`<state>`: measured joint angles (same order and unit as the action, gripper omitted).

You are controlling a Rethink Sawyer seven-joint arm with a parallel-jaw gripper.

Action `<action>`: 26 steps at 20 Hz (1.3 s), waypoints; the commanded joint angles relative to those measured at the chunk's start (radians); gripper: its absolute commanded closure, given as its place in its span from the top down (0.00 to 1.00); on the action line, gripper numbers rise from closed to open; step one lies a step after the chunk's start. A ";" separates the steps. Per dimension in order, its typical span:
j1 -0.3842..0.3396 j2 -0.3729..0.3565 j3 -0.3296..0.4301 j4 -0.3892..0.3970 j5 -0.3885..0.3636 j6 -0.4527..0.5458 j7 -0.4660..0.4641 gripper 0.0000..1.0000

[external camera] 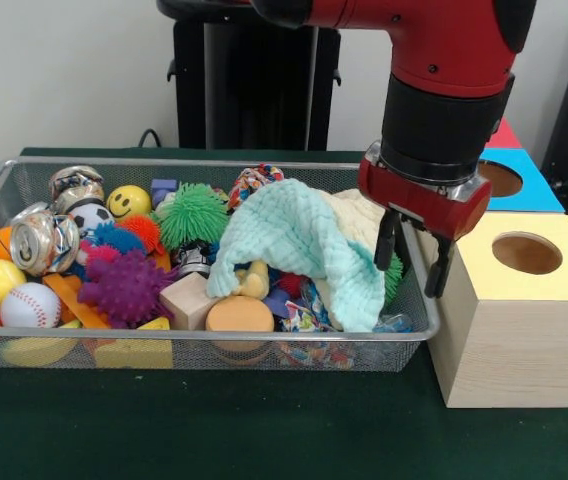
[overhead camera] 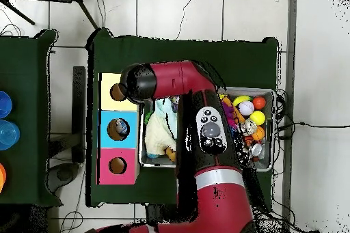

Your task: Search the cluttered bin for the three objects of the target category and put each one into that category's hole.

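Observation:
The silver wire-mesh bin (external camera: 164,161) is full of clutter. It holds a mint green cloth (external camera: 299,240) over a cream cloth (external camera: 364,215), a green spiky ball (external camera: 192,212), a purple spiky ball (external camera: 124,285), a baseball (external camera: 29,305), a crushed can (external camera: 44,240) and a wooden block (external camera: 189,300). My gripper (external camera: 412,257) hangs open and empty over the bin's right end, just above the cloths and next to the yellow-topped box (external camera: 527,290). In the overhead view the arm (overhead camera: 205,134) covers the gripper and much of the bin (overhead camera: 268,92).
Three wooden boxes with round holes stand in a row beside the bin: the yellow-topped one nearest, then a blue-topped one (external camera: 539,190) and a red-topped one (external camera: 505,135). Overhead they show as yellow (overhead camera: 106,83), blue (overhead camera: 117,129) and pink (overhead camera: 117,166). The table has a dark green cover (external camera: 264,430).

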<state>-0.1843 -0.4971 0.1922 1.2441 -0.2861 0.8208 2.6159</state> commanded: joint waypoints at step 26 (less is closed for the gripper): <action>0.025 0.023 -0.122 0.043 0.131 0.005 0.193 1.00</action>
<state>-0.1707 -0.4971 0.1101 1.2385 -0.2049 0.8264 2.6159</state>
